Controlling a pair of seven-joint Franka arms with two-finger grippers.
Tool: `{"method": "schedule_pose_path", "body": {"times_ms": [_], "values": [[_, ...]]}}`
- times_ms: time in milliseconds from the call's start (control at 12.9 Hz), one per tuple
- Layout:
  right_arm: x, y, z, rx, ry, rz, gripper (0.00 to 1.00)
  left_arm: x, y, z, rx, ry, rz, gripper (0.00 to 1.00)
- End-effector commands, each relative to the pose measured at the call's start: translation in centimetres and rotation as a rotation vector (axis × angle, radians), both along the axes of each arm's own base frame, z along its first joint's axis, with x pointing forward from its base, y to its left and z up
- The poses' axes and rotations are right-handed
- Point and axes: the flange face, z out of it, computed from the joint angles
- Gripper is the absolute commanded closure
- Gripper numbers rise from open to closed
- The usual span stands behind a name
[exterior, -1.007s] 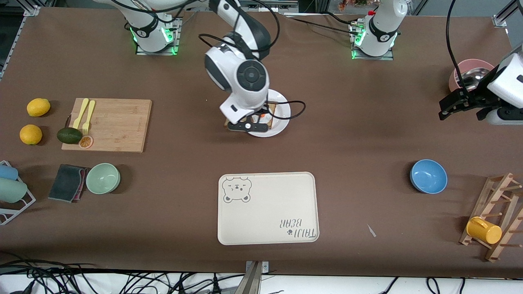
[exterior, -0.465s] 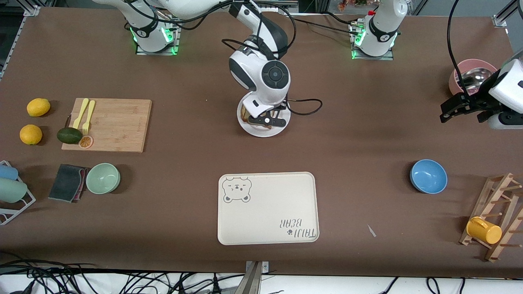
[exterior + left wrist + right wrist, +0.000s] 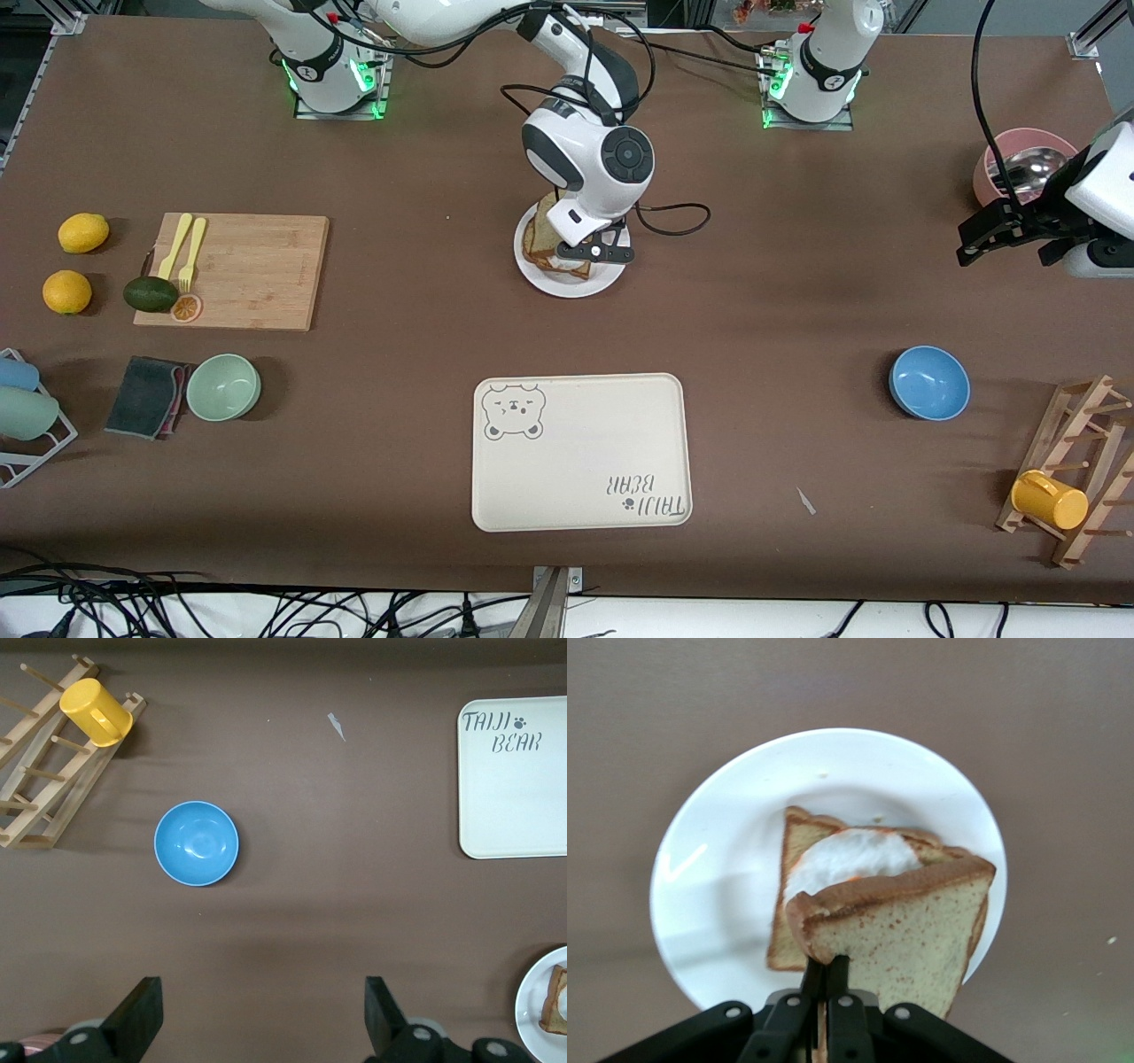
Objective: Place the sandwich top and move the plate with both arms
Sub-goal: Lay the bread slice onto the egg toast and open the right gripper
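Observation:
The white plate (image 3: 567, 287) stands mid-table, farther from the front camera than the tray. On it lies a bread slice with fried egg (image 3: 843, 859). My right gripper (image 3: 595, 254) is over the plate and is shut on the sandwich top (image 3: 912, 926), a plain speckled slice. It holds the slice by its edge, tilted, just over the egg slice. The sandwich top also shows in the front view (image 3: 540, 232), and so does the plate in the right wrist view (image 3: 718, 868). My left gripper (image 3: 985, 234) waits open and empty over bare table near the left arm's end; its wrist view (image 3: 261, 997) shows its jaws wide apart.
A cream bear tray (image 3: 580, 452) lies nearer the front camera than the plate. A blue bowl (image 3: 928, 383), a pink bowl (image 3: 1019, 159) and a mug rack (image 3: 1072, 470) are toward the left arm's end. A cutting board (image 3: 235, 270) and a green bowl (image 3: 222, 387) are toward the right arm's end.
My right gripper has carried the sandwich top toward the left arm's end, from the plate's edge to over the egg slice. The left gripper has barely shifted.

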Motion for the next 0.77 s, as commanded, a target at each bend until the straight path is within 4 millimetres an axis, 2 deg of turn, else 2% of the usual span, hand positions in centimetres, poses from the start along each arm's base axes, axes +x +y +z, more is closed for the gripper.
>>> {"method": "schedule_pose_path", "body": {"times_ms": [0,465,542,620,697], "values": [[0.0,0.4,0.0,-0.020,-0.006,0.013,1.00,-0.1,0.0,0.9,0.005,0.000,-0.008,0.00],[1.3,0.4,0.5,0.047,-0.009,-0.031,1.00,0.0,0.2,0.8,0.006,0.002,-0.007,0.00],[1.3,0.3,0.5,0.045,-0.008,-0.035,0.47,0.0,0.2,0.8,0.006,0.000,-0.007,0.00],[1.0,0.6,0.6,0.043,-0.013,-0.037,0.01,0.0,0.2,0.8,0.006,0.000,-0.007,0.00],[0.8,0.8,0.7,0.046,-0.016,-0.032,0.00,0.0,0.2,0.8,0.006,0.002,-0.007,0.00]]}}
